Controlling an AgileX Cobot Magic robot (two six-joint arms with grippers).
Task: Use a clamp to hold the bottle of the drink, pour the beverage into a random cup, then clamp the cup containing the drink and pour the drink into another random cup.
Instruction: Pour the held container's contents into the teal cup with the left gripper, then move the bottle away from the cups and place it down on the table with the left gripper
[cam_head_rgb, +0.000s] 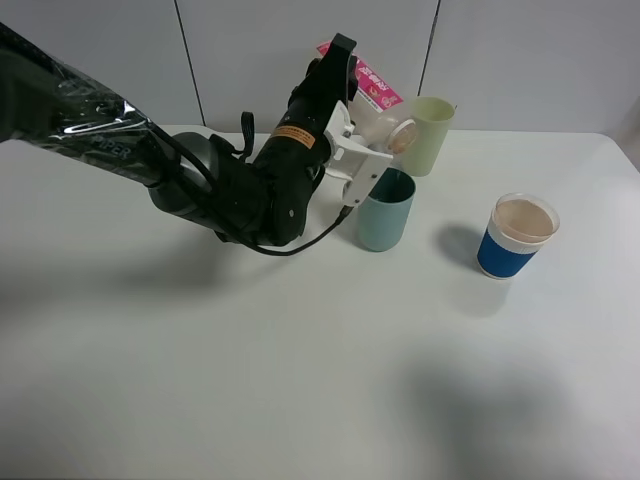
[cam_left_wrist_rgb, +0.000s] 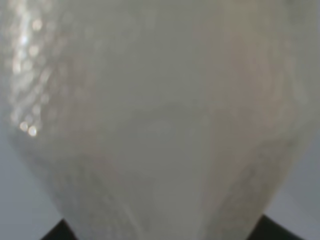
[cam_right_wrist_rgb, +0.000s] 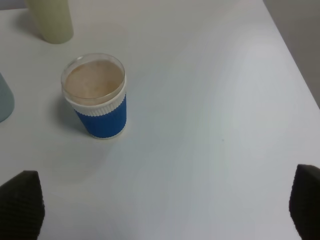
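Clearly, left clamp (cam_head_rgb: 352, 115) tight around tilted bottle (cam_head_rgb: 390, 125), its pink label (cam_head_rgb: 378, 90) illegible; right gripper (cam_right_wrist_rgb: 164, 202) wide apart, empty

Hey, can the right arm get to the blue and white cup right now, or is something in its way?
Probably yes. The right claw is open and empty, and the blue-banded cup stands alone on bare table ahead of it. The left arm is away over the teal cup.

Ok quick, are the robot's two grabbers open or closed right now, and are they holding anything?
Left gripper: closed, holding the bottle.
Right gripper: open, holding nothing.
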